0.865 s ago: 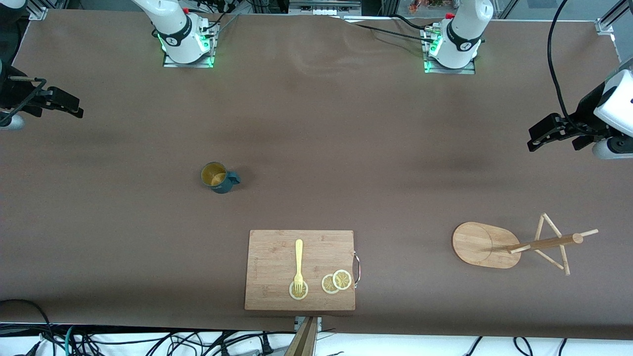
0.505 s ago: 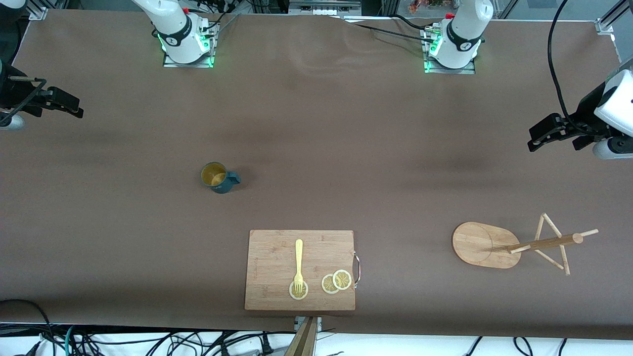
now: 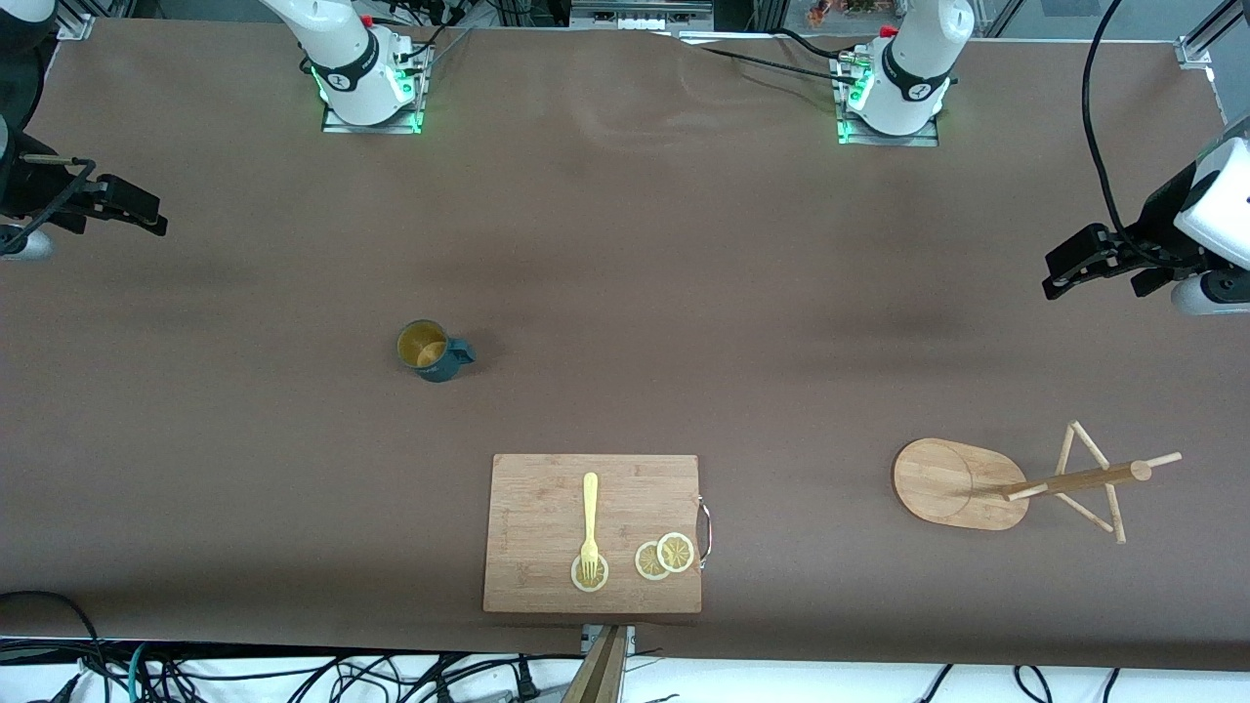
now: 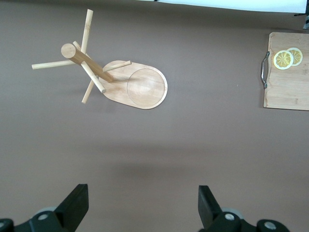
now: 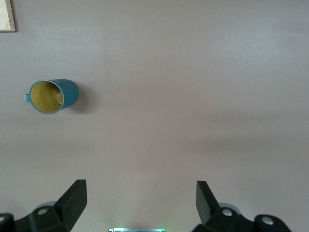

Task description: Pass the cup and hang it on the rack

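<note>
Both jaws spread wide, nothing held — we see left gripper [image 3: 1074,268] over table [image 3: 625,244] edge above rack [image 3: 1016,485], right gripper [image 3: 132,207] over its own end; cup [image 3: 433,351] upright between, handle toward left arm's end — we judge ready for pickup.

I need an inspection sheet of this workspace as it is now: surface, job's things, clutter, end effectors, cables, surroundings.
Surface: brown table cover, faint wrinkles near the bases.
Cup: upright on the table, toward the right arm's end, untouched.
Rack: standing toward the left arm's end, pegs bare.
Clutter: cutting board near the front edge, with a yellow fork and three lemon slices.
Left end effector: open, empty, up over its table end, waiting.
Right end effector: open, empty, up over its table end.
Cables: black cable to the left arm; cable tangle under the front edge.
Surroundings: metal framing along the table's edges.
</note>
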{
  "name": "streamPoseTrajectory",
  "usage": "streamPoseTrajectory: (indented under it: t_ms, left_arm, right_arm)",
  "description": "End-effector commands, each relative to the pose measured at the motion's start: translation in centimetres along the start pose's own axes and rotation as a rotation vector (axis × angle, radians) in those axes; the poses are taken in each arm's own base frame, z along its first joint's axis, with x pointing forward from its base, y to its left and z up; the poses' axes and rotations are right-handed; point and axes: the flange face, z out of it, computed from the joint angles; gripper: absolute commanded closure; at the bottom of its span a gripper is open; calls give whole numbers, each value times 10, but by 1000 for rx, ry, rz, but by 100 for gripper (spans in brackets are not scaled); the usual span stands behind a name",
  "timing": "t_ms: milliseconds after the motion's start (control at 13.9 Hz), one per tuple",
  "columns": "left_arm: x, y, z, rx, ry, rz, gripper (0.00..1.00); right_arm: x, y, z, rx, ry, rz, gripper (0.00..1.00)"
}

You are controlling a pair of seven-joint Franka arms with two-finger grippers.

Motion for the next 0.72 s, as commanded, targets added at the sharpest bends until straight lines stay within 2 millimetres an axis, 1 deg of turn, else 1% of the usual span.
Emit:
streamPoseTrajectory:
  t_ms: [0,505,649]
  left_arm:
    - [2,-1,-7,21,15,5,0]
    - [3,-1,-6,20,13,5,0]
    - [3,-1,-6,20,13,5,0]
  right_arm:
    - [0,-7,-7,-10,-19,-12,0]
    - [-2,-7,-11,-9,-24,-10,0]
    - [0,-9,-7,2,-34,-12,0]
